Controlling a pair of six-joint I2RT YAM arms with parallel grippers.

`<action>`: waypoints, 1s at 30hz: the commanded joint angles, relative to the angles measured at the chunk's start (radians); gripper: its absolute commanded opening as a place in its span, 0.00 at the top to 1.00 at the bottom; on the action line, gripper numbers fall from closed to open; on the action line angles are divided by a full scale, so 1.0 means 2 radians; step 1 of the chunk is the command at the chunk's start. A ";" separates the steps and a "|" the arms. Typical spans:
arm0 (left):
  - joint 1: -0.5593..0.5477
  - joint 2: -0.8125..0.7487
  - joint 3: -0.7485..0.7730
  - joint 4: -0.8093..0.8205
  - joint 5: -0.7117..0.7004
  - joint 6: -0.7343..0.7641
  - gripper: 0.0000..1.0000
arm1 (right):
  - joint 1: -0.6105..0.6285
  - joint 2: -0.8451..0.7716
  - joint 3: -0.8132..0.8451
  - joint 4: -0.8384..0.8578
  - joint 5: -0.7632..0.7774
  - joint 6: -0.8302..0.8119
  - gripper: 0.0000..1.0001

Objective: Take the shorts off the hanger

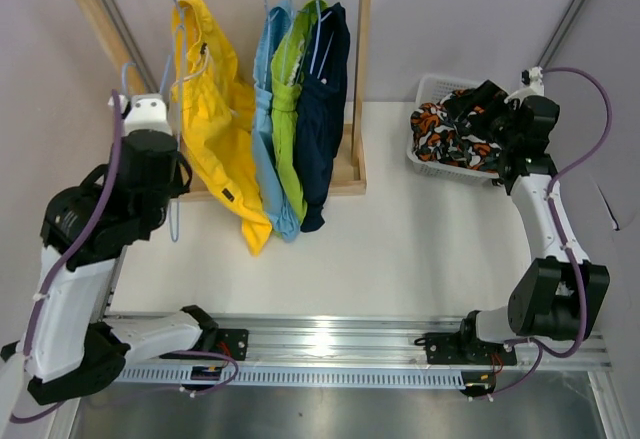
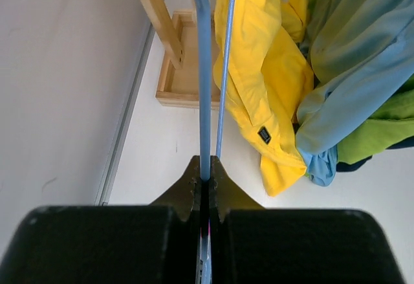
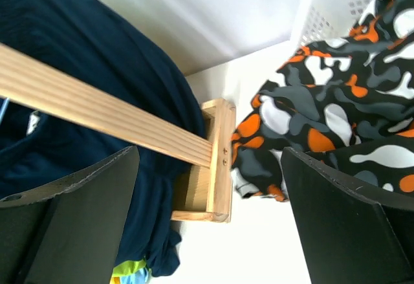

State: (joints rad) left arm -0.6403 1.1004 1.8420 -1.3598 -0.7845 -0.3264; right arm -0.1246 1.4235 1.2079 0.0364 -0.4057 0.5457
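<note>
A flat white tabletop (image 1: 420,249) meets a plain pale grey wall (image 1: 470,19). A light wooden clothes rack (image 1: 362,59) stands on the table; a silver aluminium rail (image 1: 330,344) edges the near side.

Wooden rack (image 1: 362,69) upright at tabletop (image 1: 400,249) back left; white perforated basket (image 1: 427,89) at its right, apart; metal rail (image 1: 330,337) along near edge.

Upper right of the overhead view: the white perforated plastic basket (image 1: 428,89) lies mostly hidden under the orange, black and white patterned shorts (image 1: 440,131) and the black right arm (image 1: 530,129). The lime green fabric shorts (image 1: 285,74) show only as a strip between light blue shorts (image 1: 265,129) and dark navy shorts (image 1: 325,109). In the left wrist view, the small black label (image 2: 264,134) on the bright yellow shorts (image 2: 259,64) is too small to read.
</note>
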 commanded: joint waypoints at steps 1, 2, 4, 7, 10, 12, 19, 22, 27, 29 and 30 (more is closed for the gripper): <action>0.009 -0.024 0.025 -0.004 -0.033 -0.014 1.00 | 0.006 -0.020 -0.013 0.003 -0.007 -0.017 0.00; 0.009 -0.026 0.036 -0.016 -0.037 -0.015 1.00 | 0.009 -0.028 -0.019 -0.006 -0.006 -0.026 0.01; 0.010 -0.034 0.042 -0.020 -0.038 -0.012 1.00 | 0.009 -0.037 -0.026 -0.010 -0.007 -0.031 0.01; 0.010 -0.042 0.037 -0.026 -0.037 -0.012 1.00 | 0.009 -0.048 -0.044 -0.014 -0.008 -0.033 0.00; 0.010 -0.041 0.032 -0.037 -0.049 -0.013 1.00 | 0.011 -0.058 -0.059 -0.011 -0.012 -0.030 0.01; 0.018 -0.033 0.035 -0.035 -0.051 -0.003 1.00 | 0.013 -0.062 -0.066 -0.011 -0.014 -0.030 0.01; 0.121 0.026 -0.007 0.095 0.082 0.061 1.00 | 0.020 -0.072 -0.081 -0.011 -0.017 -0.028 0.01; 0.167 0.067 0.014 0.130 0.147 0.073 1.00 | 0.021 -0.079 -0.088 -0.016 -0.018 -0.034 0.01; 0.202 0.154 0.085 0.156 0.181 0.091 1.00 | 0.025 -0.093 -0.105 -0.014 -0.024 -0.034 0.00; 0.208 0.181 0.135 0.155 0.178 0.094 1.00 | 0.030 -0.094 -0.108 -0.014 -0.026 -0.035 0.01; 0.213 0.194 0.147 0.155 0.178 0.097 1.00 | 0.033 -0.094 -0.108 -0.016 -0.026 -0.037 0.01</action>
State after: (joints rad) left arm -0.2432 1.4651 2.0117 -1.1294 -0.4725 -0.1772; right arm -0.0753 1.2652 0.9970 -0.0116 -0.4358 0.4953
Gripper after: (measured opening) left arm 0.030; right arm 0.993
